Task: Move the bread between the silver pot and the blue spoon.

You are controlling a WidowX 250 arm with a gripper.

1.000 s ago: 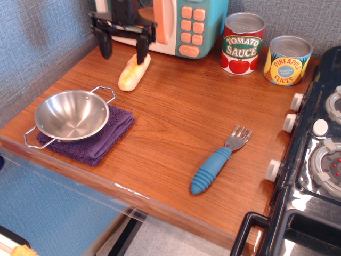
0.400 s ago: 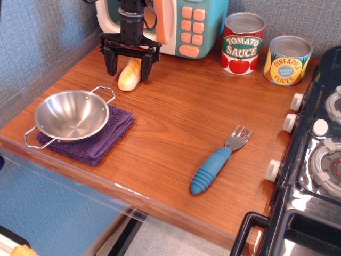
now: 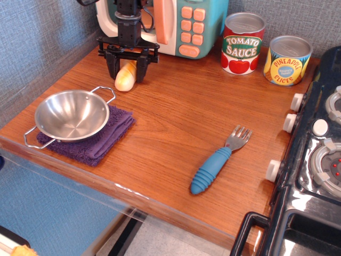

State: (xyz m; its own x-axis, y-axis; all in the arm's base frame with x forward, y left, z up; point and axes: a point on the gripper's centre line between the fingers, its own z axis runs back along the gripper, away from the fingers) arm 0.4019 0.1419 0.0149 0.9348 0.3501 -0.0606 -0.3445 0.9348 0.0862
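At the far left of the table, the gripper [image 3: 127, 73] stands over the bread [image 3: 126, 78], fingers apart on either side of it and not clearly clamping it yet. The bread's long axis runs far-to-near, slightly slanted, crosswise to the fingers. The pot [image 3: 71, 114] on its purple cloth [image 3: 104, 140] sits empty, near left; the spoon [image 3: 217, 161] lies near right.
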